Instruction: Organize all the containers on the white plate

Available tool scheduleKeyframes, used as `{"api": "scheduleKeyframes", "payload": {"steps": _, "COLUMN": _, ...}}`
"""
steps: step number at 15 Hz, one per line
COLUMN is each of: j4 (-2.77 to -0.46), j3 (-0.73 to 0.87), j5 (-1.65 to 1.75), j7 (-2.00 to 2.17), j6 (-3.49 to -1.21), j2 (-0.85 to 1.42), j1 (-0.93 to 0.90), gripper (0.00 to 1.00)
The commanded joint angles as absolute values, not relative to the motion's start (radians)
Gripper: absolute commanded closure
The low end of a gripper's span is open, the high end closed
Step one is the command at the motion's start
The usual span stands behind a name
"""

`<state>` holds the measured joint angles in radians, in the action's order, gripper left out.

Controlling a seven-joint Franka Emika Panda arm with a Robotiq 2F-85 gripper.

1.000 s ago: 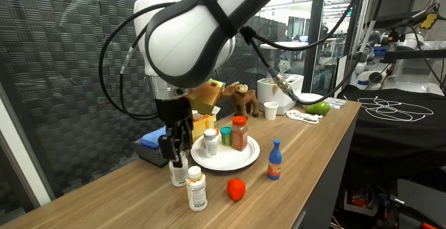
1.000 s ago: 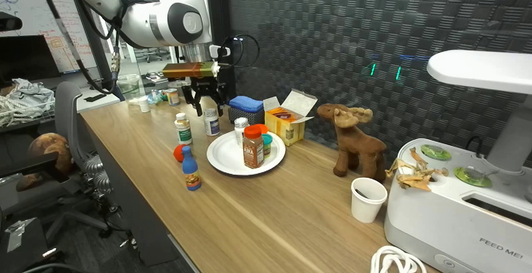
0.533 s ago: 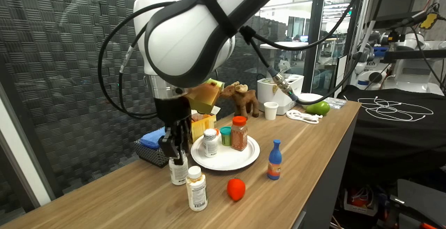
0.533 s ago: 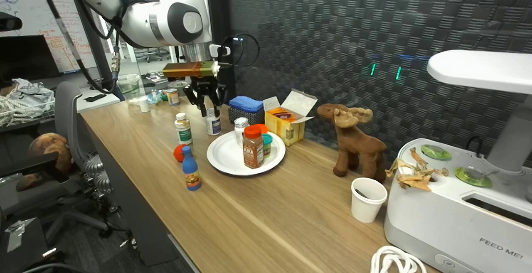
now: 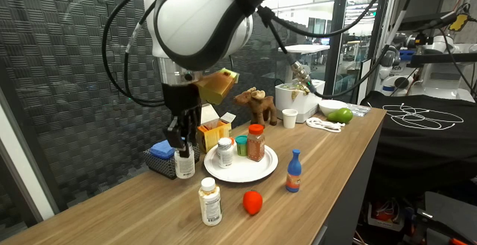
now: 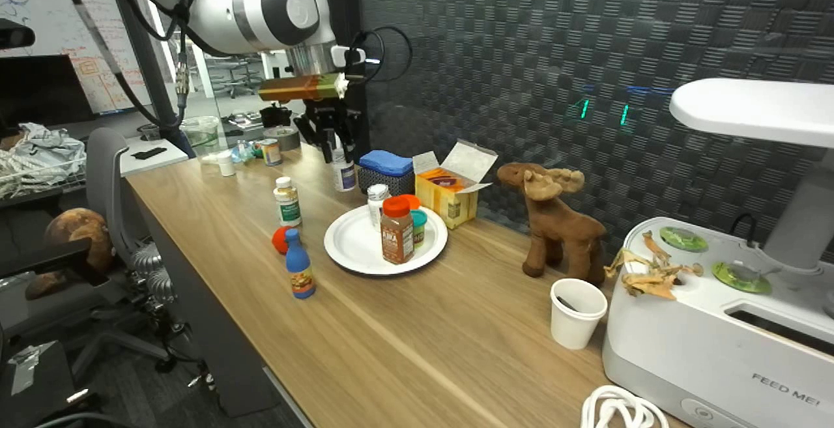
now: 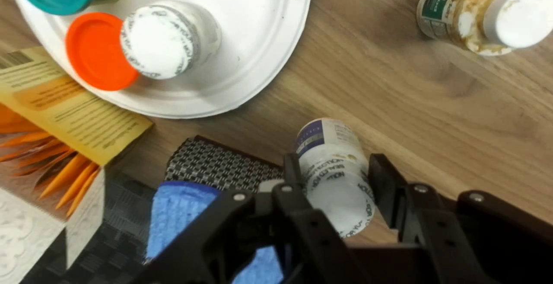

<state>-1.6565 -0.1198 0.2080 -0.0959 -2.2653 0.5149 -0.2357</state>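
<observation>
My gripper [image 5: 183, 148] is shut on a white bottle with a purple label [image 7: 330, 150]. In both exterior views this bottle [image 6: 345, 176] hangs just above the table, beside the white plate [image 5: 261, 170]. In the wrist view the fingers [image 7: 336, 167] close around its upper part. On the plate stand a white-capped white bottle [image 5: 225, 155], a teal-lidded tub [image 5: 242, 146], a red-capped spice jar [image 6: 397, 236] and an orange-lidded tub [image 7: 101, 50]. A white bottle with a green label [image 6: 288, 204] and a blue bottle [image 5: 294, 172] stand on the table off the plate.
A dark woven basket with a blue cloth [image 6: 386, 174] and an open yellow carton [image 6: 449, 200] stand behind the plate. A red round object [image 5: 252, 202] lies near the green-label bottle. A plush moose [image 6: 563, 219] and a paper cup [image 6: 576, 314] stand farther along.
The gripper has shut on the purple-label bottle, then risen. The bottle has left the table and moved up and toward the basket. The other containers have not moved.
</observation>
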Motion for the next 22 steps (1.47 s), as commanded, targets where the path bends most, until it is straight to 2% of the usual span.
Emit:
{"api": "scheduleKeyframes", "payload": {"steps": 1, "j4": -1.719, "j3": -0.100, "j5": 0.227, "j7": -0.052, "j6": -2.269, "j2": 0.387, "j1": -0.231, "gripper": 0.81}}
{"api": "scheduleKeyframes", "payload": {"steps": 13, "j4": -2.077, "j3": -0.077, "j5": 0.270, "j7": 0.008, "j6": -2.296, "j2": 0.072, "j1": -0.169, "gripper": 0.81}}
{"api": "scheduleKeyframes", "payload": {"steps": 22, "j4": -2.172, "j3": -0.069, "j5": 0.264, "j7": -0.026, "j6": -2.431, "j2": 0.114, "j1": -0.107, "gripper": 0.81}}
